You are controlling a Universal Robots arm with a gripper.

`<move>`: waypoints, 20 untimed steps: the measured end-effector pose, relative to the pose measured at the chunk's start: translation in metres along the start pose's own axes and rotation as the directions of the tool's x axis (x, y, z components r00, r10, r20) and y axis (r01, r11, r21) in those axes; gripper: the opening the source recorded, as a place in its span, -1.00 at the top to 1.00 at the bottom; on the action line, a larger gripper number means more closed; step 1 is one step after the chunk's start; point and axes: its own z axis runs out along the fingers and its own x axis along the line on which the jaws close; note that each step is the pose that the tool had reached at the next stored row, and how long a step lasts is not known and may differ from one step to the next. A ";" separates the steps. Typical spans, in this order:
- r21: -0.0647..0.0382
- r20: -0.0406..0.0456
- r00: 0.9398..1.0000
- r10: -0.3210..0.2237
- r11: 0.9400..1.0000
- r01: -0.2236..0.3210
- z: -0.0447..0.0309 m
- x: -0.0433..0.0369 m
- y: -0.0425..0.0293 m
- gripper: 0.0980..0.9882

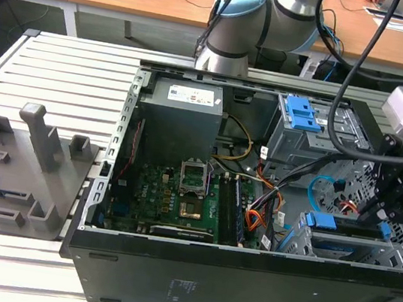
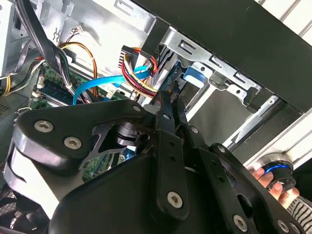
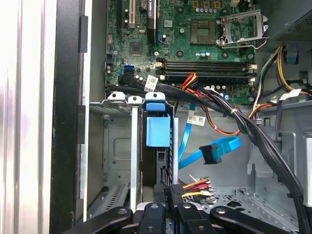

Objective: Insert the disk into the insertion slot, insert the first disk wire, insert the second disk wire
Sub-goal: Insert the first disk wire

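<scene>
1. The open black desktop computer case (image 1: 242, 282) is seen lying on a slatted grey table (image 1: 62, 69) in the exterior view, with the robot arm reaching into its end at the exterior view's right.
2. The disk (image 3: 158, 130), a drive framed by a bright blue plastic carrier, is seated in the insertion slot (image 3: 114, 146), a low grey perforated sheet-metal cage; only its blue tab and narrow edge can be seen in the first wrist view.
3. The gripper (image 2: 168, 97) is clenched on the small dark plug of the first disk wire (image 2: 139, 73), a thin bundle of orange-red, yellow and black wires, and is held just beside the disk's end.
4. The second disk wire (image 3: 195, 153), a flat light-blue data cable, is seen lying loose near the cage, its dark plug unattached.
5. A person's hand (image 2: 267, 179) is seen touching a round black knob with a blue ring (image 2: 279, 171) outside the case.
</scene>
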 end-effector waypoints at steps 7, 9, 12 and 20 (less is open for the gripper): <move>0.000 0.007 1.000 0.000 1.000 0.000 0.0025 0.0001 0.0006 0.86; 0.000 0.008 1.000 0.000 1.000 0.000 0.0036 0.0005 0.0005 0.86; 0.000 0.008 1.000 0.000 1.000 0.000 0.0064 0.0014 0.0003 0.86; 0.000 0.009 1.000 0.000 1.000 0.000 0.0067 0.0015 0.0002 0.86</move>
